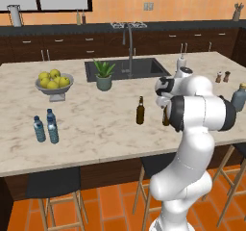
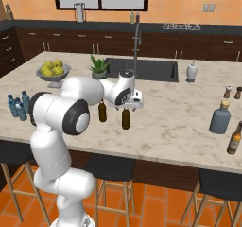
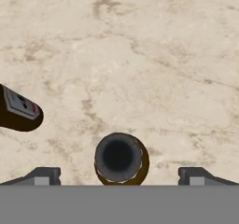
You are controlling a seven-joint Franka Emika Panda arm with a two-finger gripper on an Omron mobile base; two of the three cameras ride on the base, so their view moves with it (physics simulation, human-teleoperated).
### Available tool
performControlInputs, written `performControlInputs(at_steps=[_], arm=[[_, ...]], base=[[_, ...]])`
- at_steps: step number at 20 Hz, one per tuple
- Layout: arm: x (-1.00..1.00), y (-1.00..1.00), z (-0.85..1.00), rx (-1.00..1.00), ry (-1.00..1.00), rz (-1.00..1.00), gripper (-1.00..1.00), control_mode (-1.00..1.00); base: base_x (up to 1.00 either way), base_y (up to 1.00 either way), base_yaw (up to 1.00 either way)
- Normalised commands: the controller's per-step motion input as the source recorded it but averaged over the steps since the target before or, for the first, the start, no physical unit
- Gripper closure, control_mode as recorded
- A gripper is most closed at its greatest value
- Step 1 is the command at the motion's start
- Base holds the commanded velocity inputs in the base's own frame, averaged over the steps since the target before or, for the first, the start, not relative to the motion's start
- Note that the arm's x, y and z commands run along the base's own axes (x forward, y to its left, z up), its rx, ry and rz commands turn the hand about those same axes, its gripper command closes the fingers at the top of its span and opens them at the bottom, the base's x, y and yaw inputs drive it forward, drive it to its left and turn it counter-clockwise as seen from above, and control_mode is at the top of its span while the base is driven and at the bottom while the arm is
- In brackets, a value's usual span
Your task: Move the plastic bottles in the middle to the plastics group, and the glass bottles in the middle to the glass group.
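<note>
Two brown glass bottles stand mid-counter. My gripper [image 2: 126, 106] hangs open right above the nearer one [image 2: 125, 119], whose mouth [image 3: 120, 157] sits between my fingertips [image 3: 45, 175], untouched; in the left base view my arm partly hides it [image 1: 166, 116]. The other brown bottle [image 1: 140, 110] [image 2: 102, 111] [image 3: 18, 113] stands just to its left. The plastics group of three blue-capped water bottles [image 1: 46, 126] [image 2: 17, 106] is at the counter's left end; I see no plastic bottle in the middle. The grey-blue bottle of the glass group [image 1: 239, 98] [image 2: 220, 118] stands far right, with a third brown bottle [image 2: 234, 140] beside it.
A bowl of yellow-green fruit [image 1: 54, 83] and a potted plant [image 1: 104, 75] stand behind the bottles, by the sink [image 1: 126, 67] and its tall tap. A white dispenser [image 2: 191, 71] and two shakers [image 2: 228, 92] are at the back right. Stools stand under the near edge.
</note>
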Motion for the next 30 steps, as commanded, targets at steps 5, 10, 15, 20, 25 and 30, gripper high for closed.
performControlInputs(at_steps=[5,10,15,20,25,30], arm=[[0.1,0.0,0.0,0.0,0.0,0.0,-1.0,-1.0],[0.0,0.0,0.0,0.03,-0.03,0.0,-1.0,-1.0],[0.0,0.0,0.0,0.04,-0.15,0.0,-1.0,-1.0],[0.0,0.0,0.0,0.0,-0.11,0.0,-1.0,-1.0],[0.05,0.0,0.0,0.0,0.0,0.0,-1.0,-1.0],[0.14,0.0,0.0,0.0,-0.01,0.0,-1.0,-1.0]], base=[[0.0,0.0,0.0],[0.0,0.0,0.0],[0.0,0.0,0.0],[0.0,0.0,0.0],[0.0,0.0,0.0],[0.0,0.0,0.0]])
